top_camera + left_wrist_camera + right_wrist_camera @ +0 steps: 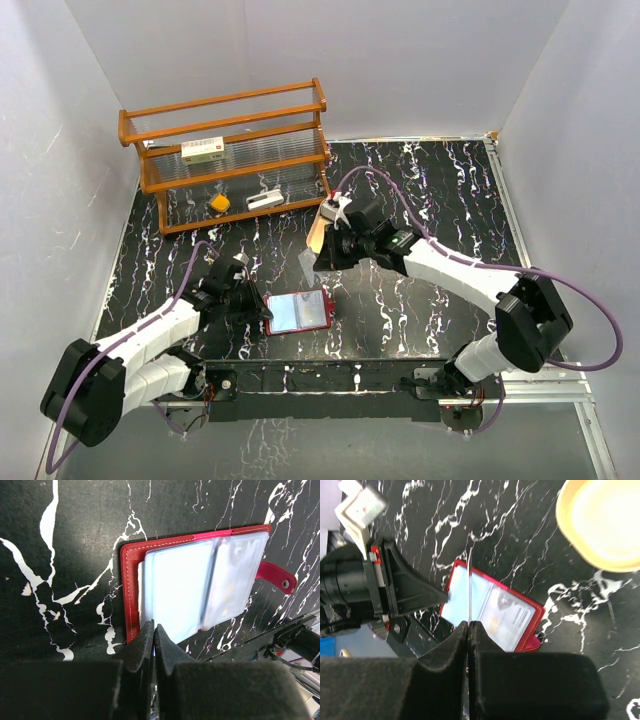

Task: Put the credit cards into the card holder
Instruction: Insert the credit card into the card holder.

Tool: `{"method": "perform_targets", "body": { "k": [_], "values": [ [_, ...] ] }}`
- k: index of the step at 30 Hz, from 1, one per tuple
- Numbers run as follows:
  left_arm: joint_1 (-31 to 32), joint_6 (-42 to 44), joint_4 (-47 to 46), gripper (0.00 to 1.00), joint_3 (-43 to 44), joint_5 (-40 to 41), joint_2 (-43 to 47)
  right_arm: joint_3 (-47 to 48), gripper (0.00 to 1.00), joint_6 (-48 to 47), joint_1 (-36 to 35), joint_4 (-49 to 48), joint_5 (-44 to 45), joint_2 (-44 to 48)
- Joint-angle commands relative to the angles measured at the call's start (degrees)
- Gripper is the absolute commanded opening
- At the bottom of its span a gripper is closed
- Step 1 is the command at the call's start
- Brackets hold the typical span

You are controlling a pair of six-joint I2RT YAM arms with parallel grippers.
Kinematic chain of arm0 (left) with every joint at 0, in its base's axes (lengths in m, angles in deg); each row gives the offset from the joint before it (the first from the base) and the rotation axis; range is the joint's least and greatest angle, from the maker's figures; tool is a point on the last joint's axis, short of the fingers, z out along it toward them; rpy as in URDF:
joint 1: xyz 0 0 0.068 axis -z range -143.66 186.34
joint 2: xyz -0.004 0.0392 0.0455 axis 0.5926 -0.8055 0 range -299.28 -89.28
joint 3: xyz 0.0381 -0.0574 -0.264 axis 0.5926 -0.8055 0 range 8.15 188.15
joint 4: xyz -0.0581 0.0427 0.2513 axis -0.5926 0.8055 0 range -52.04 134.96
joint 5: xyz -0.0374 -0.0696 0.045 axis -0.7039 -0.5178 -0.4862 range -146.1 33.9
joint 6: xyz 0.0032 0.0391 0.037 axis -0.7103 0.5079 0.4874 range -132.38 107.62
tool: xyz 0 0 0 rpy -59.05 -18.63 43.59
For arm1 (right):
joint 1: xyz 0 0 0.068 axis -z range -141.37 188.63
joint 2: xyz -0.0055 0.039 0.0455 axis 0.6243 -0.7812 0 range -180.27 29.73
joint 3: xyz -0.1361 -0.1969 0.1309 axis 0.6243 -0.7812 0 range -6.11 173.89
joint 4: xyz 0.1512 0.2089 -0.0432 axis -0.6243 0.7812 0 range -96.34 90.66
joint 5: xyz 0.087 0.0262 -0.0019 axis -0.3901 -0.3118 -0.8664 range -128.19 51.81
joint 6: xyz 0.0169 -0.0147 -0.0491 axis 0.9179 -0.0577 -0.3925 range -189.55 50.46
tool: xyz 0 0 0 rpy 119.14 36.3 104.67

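The dark-red leather folding card holder [297,312] lies open, pale pockets up, on the black white-veined desk [420,190], toward 6 o'clock from the desk's middle. The left gripper [262,311] is pinched together on the holder's 9 o'clock edge. At the holder's 12 o'clock, the right gripper [322,258] is clamped on one thin whitish plastic credit card [469,587] (edge-on in its wrist view). A tan oval tray [602,525] sits near, further toward 12 o'clock.

Card holder [185,585] unfolded, pincer [154,628] (clamped) on edge
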Motion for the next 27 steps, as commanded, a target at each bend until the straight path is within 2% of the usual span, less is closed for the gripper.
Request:
{"method": "perform_targets", "body": {
  "k": [1,6,11,27],
  "values": [
    [0.18,0.49,0.65,0.0,0.04,1.26,-0.58,-3.08,0.0,6.41,-2.52,-6.9,-4.93,-0.12],
    [0.16,0.16,1.94,0.0,0.9,2.32,-2.48,-7.75,0.0,10.14,-5.54,-12.03,-5.66,-1.94],
    [0.21,-0.23,1.59,0.0,0.33,2.04,-3.39,-8.67,0.0,9.83,-8.58,-13.22,-3.39,-5.84],
    [0.16,-0.19,2.65,0.01,0.2,2.75,-3.12,-13.3,0.0,13.39,-8.73,-16.16,1.96,-8.47]
  ]
}}
